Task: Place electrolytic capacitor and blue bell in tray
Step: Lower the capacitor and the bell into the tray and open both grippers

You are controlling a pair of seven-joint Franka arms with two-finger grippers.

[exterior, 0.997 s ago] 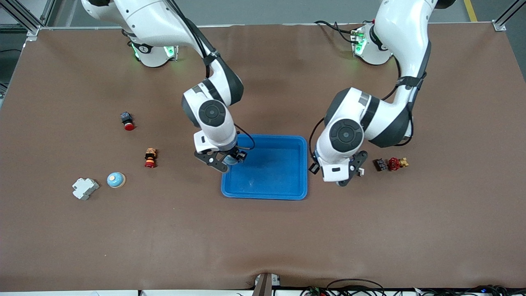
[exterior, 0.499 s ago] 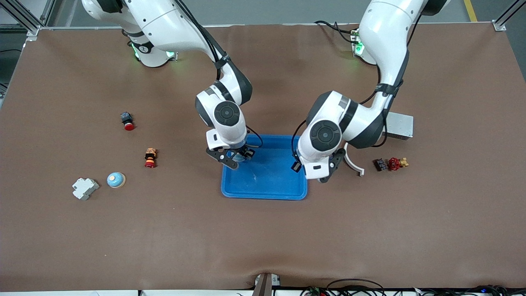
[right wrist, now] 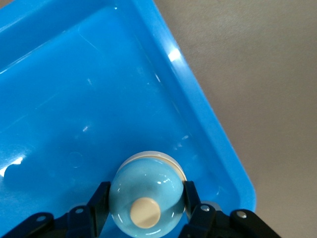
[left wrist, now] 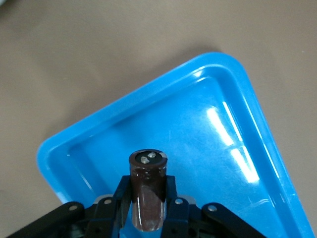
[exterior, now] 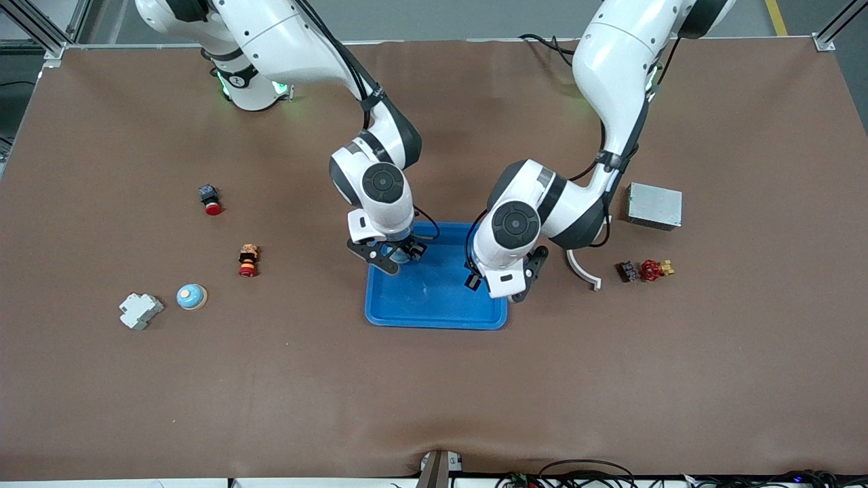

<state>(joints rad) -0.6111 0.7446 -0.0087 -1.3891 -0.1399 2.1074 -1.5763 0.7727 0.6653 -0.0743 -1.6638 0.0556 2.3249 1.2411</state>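
Note:
The bright blue tray (exterior: pixel 434 308) lies mid-table. My right gripper (exterior: pixel 397 257) hangs over the tray's corner toward the right arm's end. It is shut on a light blue bell (right wrist: pixel 146 201) with a cream button on its dome, and the tray floor (right wrist: pixel 94 99) is directly beneath it. My left gripper (exterior: pixel 500 288) hangs over the tray's rim toward the left arm's end. It is shut on a dark brown electrolytic capacitor (left wrist: pixel 147 191), a cylinder with two metal terminals on its end. The tray (left wrist: pixel 213 134) fills the space under it. The tray holds nothing.
Another light blue bell (exterior: pixel 192 296) sits beside a white block (exterior: pixel 140 310) toward the right arm's end, with an orange-red part (exterior: pixel 248 261) and a red button (exterior: pixel 211 200) nearby. A grey metal box (exterior: pixel 654 205), a white curved piece (exterior: pixel 583 270) and a red valve (exterior: pixel 649 270) lie toward the left arm's end.
Both arms have swung inward over the tray with their loads. The left arm moved off the grey box and white curved piece, which now show.

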